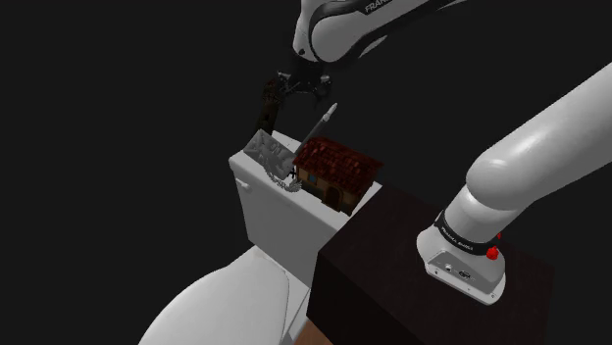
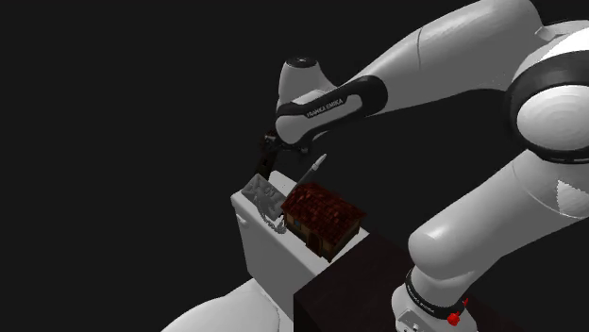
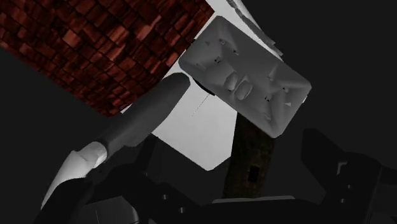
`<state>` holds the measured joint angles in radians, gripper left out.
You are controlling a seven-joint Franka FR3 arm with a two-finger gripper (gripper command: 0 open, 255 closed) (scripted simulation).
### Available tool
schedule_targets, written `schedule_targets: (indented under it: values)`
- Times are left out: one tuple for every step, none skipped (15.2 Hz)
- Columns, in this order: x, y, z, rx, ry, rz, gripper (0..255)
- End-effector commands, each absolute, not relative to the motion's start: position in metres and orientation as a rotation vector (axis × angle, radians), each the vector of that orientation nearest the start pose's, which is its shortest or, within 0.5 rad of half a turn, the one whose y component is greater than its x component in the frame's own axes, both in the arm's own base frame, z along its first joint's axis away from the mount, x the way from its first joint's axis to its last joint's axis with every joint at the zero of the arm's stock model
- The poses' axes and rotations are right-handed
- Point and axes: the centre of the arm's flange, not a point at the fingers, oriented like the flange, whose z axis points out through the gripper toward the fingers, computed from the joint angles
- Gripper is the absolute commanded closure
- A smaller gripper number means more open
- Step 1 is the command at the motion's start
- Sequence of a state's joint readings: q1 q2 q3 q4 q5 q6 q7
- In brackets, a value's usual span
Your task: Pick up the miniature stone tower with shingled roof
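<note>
The miniature tower [image 1: 269, 116] has a dark brown stone shaft and a dark brownish shingled roof [image 1: 271, 150]. It stands nearly upright with its base down on the white toilet tank's [image 1: 284, 221] far corner and its roof up. My gripper [image 1: 299, 88] hovers just above, beside the raised roof. In the wrist view the shaft [image 3: 250, 159] runs between my open gripper [image 3: 232, 162], apart from both black fingers, and a grey slab lies beyond them. From the second exterior view, the tower [image 2: 266, 179] stands under the gripper [image 2: 286, 151].
A small house with a red tiled roof [image 1: 336, 169] sits on the tank near the dark stand [image 1: 422, 284]. A grey rod [image 1: 320, 125] leans upright between house and tower, close to my gripper. A small ring [image 1: 284, 182] lies by the house. Black area surrounds everything.
</note>
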<state>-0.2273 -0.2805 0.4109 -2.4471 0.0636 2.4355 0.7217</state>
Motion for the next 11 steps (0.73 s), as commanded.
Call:
schedule_targets:
  values:
    - [0.482,0.092,0.406,-2.908,0.972,-0.434,0]
    - [0.492,0.093,0.400,-2.895,1.015,-0.455,0]
    - [0.503,0.093,0.394,-2.881,1.058,-0.476,0]
    - [0.513,0.093,0.388,-2.867,1.101,-0.498,0]
    - [0.524,0.093,0.382,-2.851,1.143,-0.519,0]
    - [0.534,0.092,0.377,-2.835,1.186,-0.540,0]
    - [0.545,0.091,0.371,-2.818,1.228,-0.561,0]
    - [0.555,0.090,0.366,-2.800,1.270,-0.582,0]
    - [0.566,0.088,0.360,-2.781,1.312,-0.603,0]
    - [0.577,0.086,0.355,-2.762,1.353,-0.624,0]
    - [0.587,0.084,0.350,-2.741,1.395,-0.645,0]
